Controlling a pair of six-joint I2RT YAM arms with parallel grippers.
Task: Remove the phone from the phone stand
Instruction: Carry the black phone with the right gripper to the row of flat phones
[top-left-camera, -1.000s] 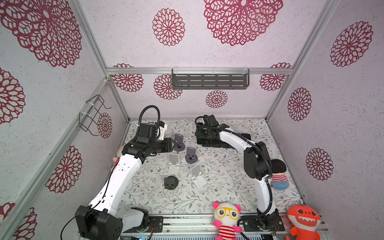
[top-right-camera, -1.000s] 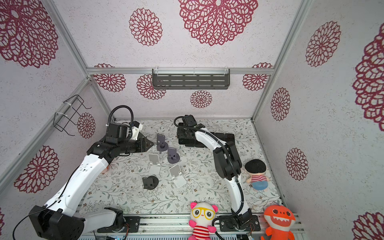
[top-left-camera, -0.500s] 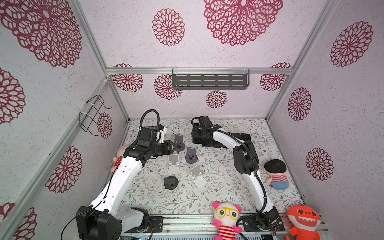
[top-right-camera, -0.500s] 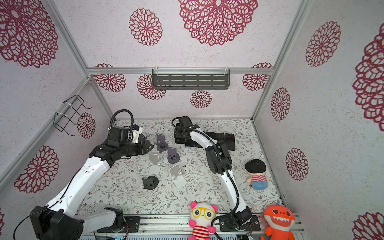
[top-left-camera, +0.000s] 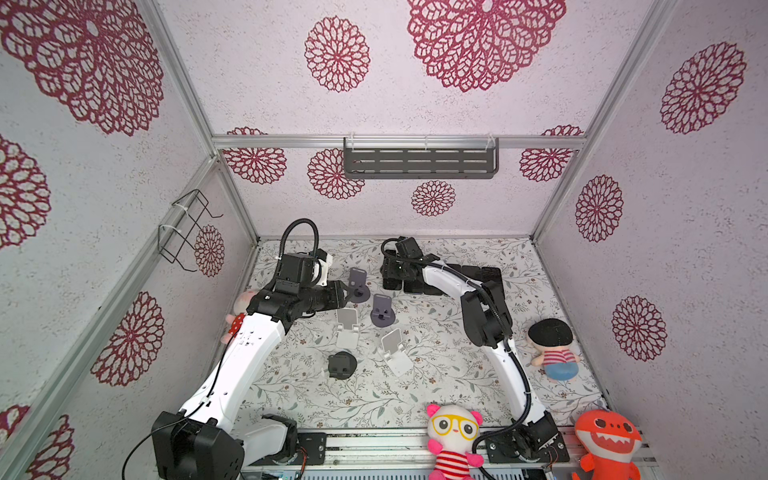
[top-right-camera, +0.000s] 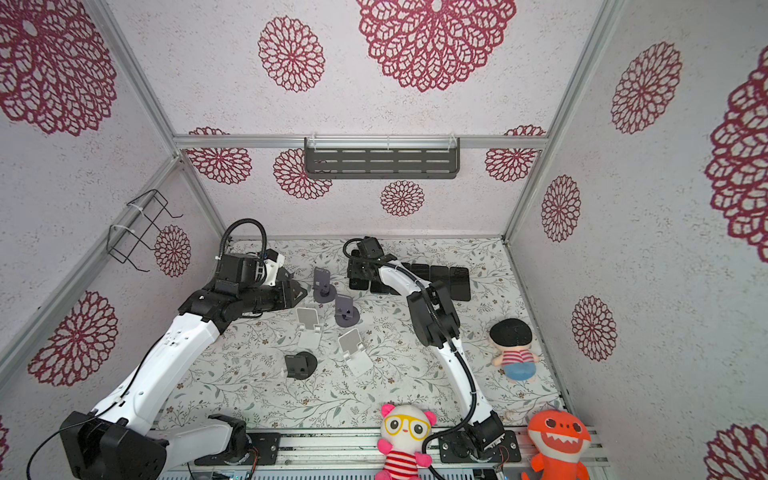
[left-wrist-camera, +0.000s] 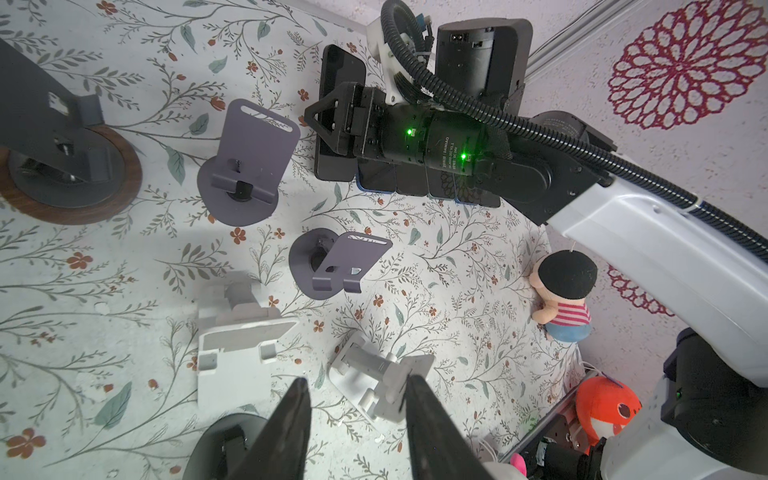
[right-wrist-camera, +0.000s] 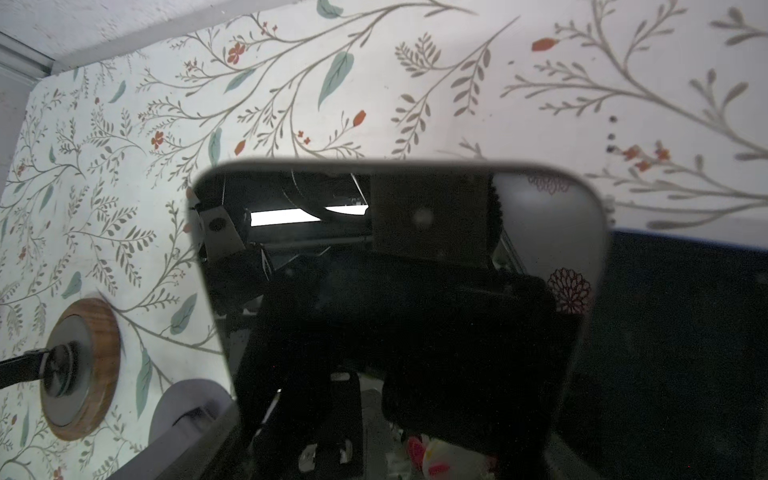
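Floral mat (top-left-camera: 436, 374) inside patterned enclosure, checked in both top views and both wrist views. Right arm (top-left-camera: 482, 316) stretched out to the row (top-left-camera: 492, 276) of dark phones at the back of the mat. Left arm (top-left-camera: 249, 345) held up above the mat just short of the row's end nearer that arm.

Row: several handsets lying flat, side by side, partly covered by right arm.

Stands, all on the front side of the row:
- purple stand (top-left-camera: 358, 284), closest to the row
- second purple stand (top-left-camera: 381, 311)
- white stand (top-left-camera: 347, 328)
- second white stand (top-left-camera: 395, 351)
- black stand (top-left-camera: 341, 365), farthest from the row

All five bare. Wood-based stand (left-wrist-camera: 62, 166) past the row's end, only partly in view from left wrist; no handset seen on the part shown.

Task phone (left-wrist-camera: 343, 70) found at that same end of the row, off every stand, screen up, directly under right gripper (top-left-camera: 392, 280). Flat on the mat or a little raised: cannot tell.

Tooling: right gripper with jaws set wide across the phone. Clamped on its edges or loose: cannot tell, since only dark reflection shows in right wrist view. As for left gripper (left-wrist-camera: 358, 384): part-open, empty, beside the purple stand.

Judgement: removal itself apparently done, with no handset on any stand. Outstanding at most: release into the row, then withdrawal of right arm.
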